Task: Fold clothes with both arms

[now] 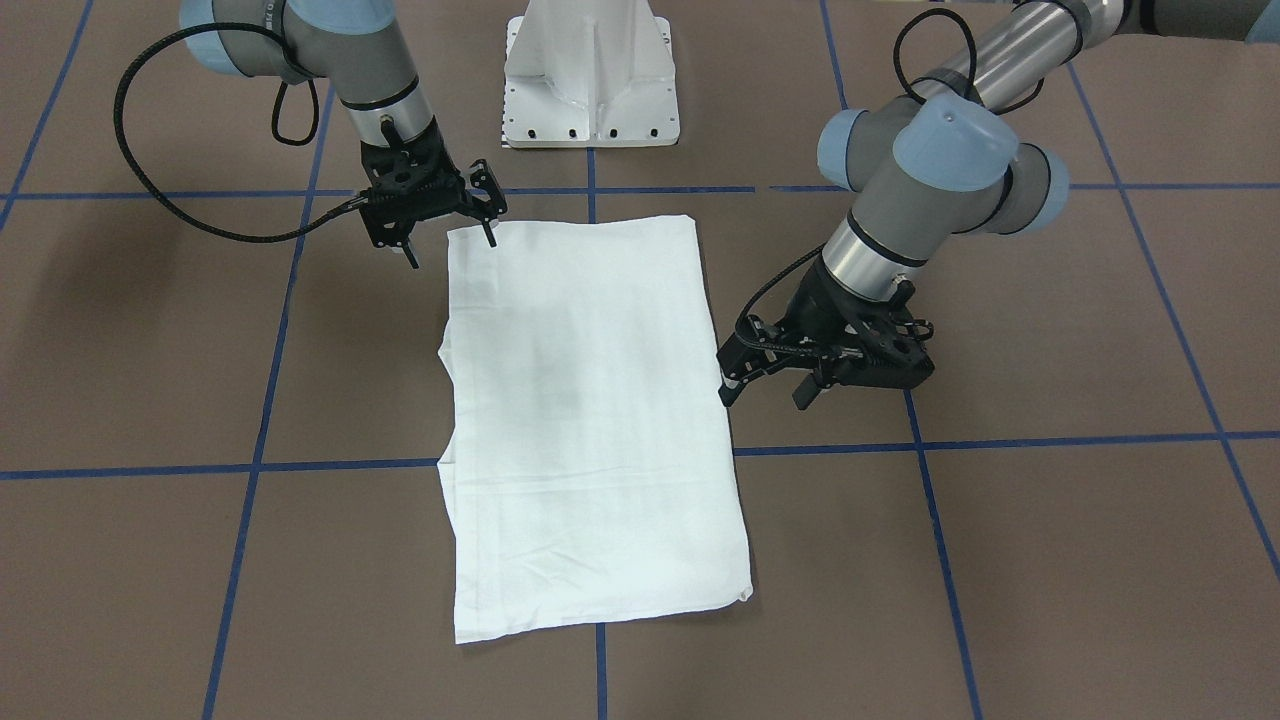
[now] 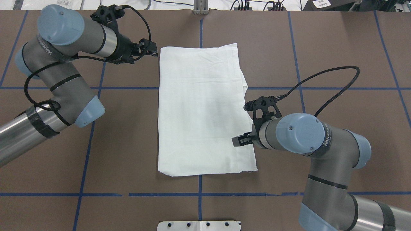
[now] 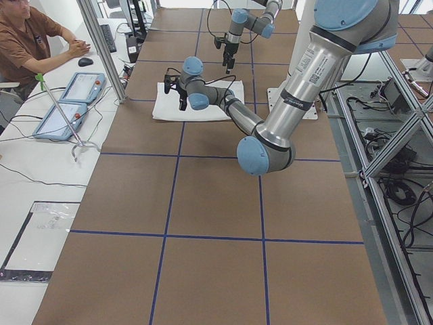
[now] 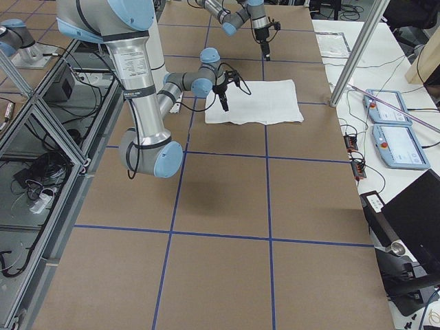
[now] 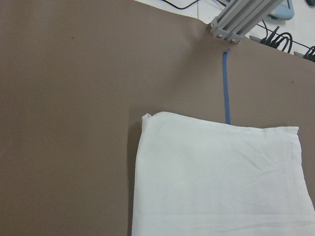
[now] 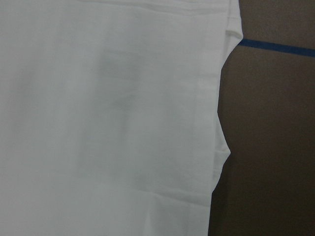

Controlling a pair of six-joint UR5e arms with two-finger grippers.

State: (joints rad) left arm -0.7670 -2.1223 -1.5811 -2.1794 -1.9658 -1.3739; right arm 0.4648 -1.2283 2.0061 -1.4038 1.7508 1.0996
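1. Shirt [image 2: 205,109]: white, folded into a long flat rectangle at the table's centre, long sides running 12 to 6 o'clock as seen from overhead. Faint grey patch mid-panel. The 3 o'clock edge is stepped where the layers sit unevenly.

2. Left arm [image 2: 64,86]: grey, light-blue caps, black cable. Left gripper [image 1: 765,393] is spread, holds nothing, and sits at the shirt's 11 o'clock corner.

3. Right arm [image 2: 301,134]: same build. Right gripper [image 1: 452,250] is spread, holds nothing, and sits over the shirt's 4 o'clock edge.

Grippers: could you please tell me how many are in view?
2. The left gripper is near the shirt's far left corner; the right gripper is at its right edge, nearer the robot. Neither is hidden.
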